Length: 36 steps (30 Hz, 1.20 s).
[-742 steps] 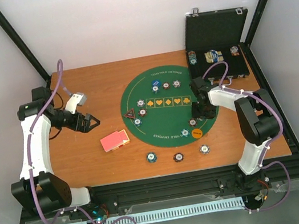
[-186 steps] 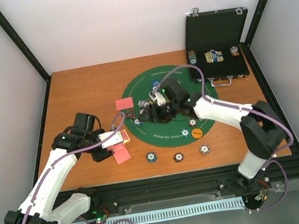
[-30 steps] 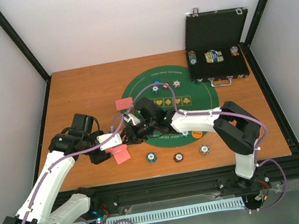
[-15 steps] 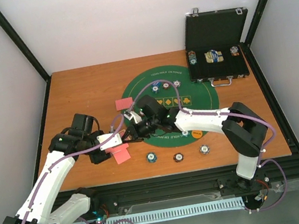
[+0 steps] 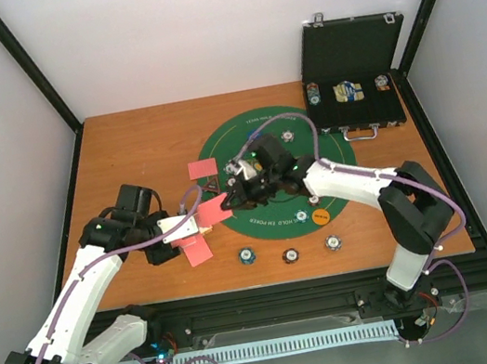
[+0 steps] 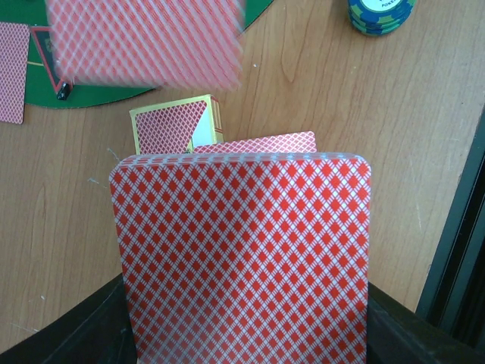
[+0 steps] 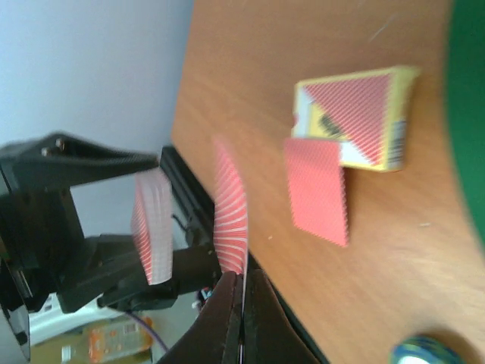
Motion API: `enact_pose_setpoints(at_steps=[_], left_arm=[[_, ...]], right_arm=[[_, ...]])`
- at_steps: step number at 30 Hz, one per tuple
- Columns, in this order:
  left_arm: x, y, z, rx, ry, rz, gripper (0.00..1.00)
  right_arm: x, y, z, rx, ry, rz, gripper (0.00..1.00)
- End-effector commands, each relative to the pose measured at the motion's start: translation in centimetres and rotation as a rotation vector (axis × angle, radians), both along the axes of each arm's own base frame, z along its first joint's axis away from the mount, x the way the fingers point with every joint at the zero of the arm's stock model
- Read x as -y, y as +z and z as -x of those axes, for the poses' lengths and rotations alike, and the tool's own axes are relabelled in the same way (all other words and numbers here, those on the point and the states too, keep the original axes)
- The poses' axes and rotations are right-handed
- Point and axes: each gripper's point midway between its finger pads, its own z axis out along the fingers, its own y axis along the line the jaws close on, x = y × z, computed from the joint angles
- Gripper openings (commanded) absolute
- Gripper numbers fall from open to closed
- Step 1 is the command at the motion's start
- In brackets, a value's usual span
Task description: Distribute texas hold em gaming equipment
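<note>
My left gripper is shut on a deck of red-backed cards, held upright over the wood left of the green mat. A little to its right, my right gripper is shut on a single card. That card hangs in the air between the deck and the mat. One loose card lies at the mat's left edge. Another loose card lies by the card box. Chip stacks sit below the mat, and the orange disc lies on it.
An open black case with chips in it stands at the back right. Small chips sit on the mat's far part. Black frame posts border the table.
My right gripper closed on the deck's top card and pulled it right, away from the deck toward the mat. The left arm now holds still with the deck.
</note>
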Motion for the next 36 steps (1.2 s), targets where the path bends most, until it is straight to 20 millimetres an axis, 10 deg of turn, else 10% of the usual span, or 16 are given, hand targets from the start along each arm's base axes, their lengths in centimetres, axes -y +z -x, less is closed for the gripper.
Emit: enact_pose_setpoints(at_steps=[1,13,23,36], left_arm=[[0.3,0.8,-0.4,0.035,-0.013,0.013,0.32],[0.5,1.3,-0.6,0.025,-0.003,0.024,0.31],[0.8,1.9,-0.9,0.028,0.002,0.039,0.32],[0.7,1.6,-1.0,0.012,0.009,0.028,0.32]], right_arm=[[3.9,0.6,-2.4,0.025,-0.044,0.017,0.03],[11.6,0.7,-17.7,0.089,-0.243,0.045,0.03],[15.1,-3.6,-31.2,0.122,-0.362,0.136,0.03],[18.1,-8.8,-37.5,0.136,-0.514,0.216,0.07]])
